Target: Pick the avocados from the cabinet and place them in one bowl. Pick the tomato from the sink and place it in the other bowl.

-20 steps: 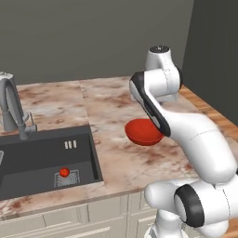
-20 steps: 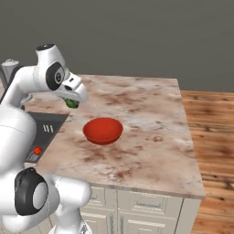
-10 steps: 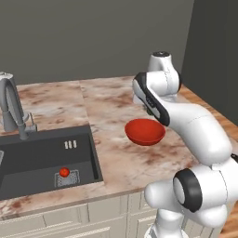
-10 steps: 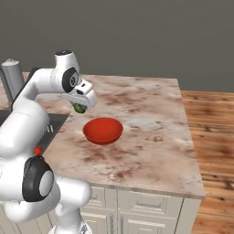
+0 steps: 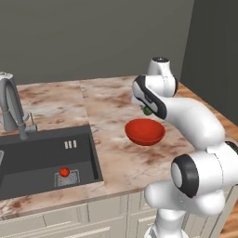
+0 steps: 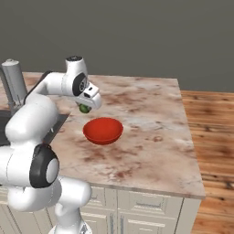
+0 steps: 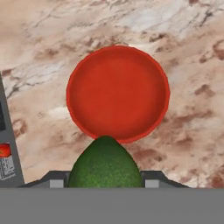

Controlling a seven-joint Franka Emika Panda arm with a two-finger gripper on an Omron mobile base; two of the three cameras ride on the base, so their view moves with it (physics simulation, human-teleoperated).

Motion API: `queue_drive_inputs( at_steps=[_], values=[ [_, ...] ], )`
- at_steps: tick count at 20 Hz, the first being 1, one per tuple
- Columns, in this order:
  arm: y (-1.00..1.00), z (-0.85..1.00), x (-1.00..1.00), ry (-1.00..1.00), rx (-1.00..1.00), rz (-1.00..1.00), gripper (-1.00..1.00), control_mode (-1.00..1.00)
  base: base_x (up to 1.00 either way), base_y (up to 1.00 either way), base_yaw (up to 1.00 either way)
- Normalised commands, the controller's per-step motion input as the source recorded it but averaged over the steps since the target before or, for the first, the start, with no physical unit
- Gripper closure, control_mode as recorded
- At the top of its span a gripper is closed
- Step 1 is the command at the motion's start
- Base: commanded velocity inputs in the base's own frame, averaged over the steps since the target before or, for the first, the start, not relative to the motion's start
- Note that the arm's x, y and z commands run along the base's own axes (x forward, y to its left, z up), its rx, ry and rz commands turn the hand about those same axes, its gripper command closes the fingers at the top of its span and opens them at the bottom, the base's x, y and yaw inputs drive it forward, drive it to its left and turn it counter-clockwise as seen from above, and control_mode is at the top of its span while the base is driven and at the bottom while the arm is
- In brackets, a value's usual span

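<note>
Red is what I notice first in the left base view: the red bowl [image 5: 145,131] sits on the marble counter [image 5: 111,153], and it looks empty. My gripper [image 5: 147,109] hangs just above its far rim, closed on a dark green avocado [image 5: 147,111]. In the sink [image 5: 42,160] the tomato [image 5: 64,172] lies on the small drain grate, well apart from the bowl. The grey faucet [image 5: 14,107] stands behind the basin.

In the right base view, the gripper [image 6: 85,106] is on the left side of the red bowl [image 6: 103,130], a little higher than the rim, and the avocado [image 6: 84,108] shows under the white hand. The avocado is not yet over the middle of the bowl, as far as I can judge. The counter [image 6: 151,137] around the bowl is bare.

In the hand view, the avocado [image 7: 105,164] is between the two fingers, which press it from both sides, and the red bowl [image 7: 118,94] is directly ahead with nothing inside. At the left edge I see a small part of the tomato [image 7: 4,150].

My judgement of progress: one avocado is picked and nearly delivered, but nothing is placed yet. Releasing it and picking the tomato both remain to do.

I can read no brand, label or writing anywhere.
</note>
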Motion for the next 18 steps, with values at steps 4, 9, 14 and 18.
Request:
queue_drive_inputs(
  at_steps=[4, 9, 14, 18],
  values=[
    [0.0, -0.16, 0.58, -0.04, 0.01, 0.0, 1.0, -1.0, 0.0, 0.0, 0.0],
    [0.0, -0.17, 0.24, -0.06, 0.0, 0.0, 1.0, -1.0, 0.0, 0.0, 0.0],
    [0.0, -0.42, 0.11, -0.05, 0.0, 0.0, 1.0, -1.0, 0.0, 0.0, 0.0],
    [0.0, -0.56, 0.14, -0.04, 0.0, 0.0, 1.0, -1.0, 0.0, 0.0, 0.0]
  ],
)
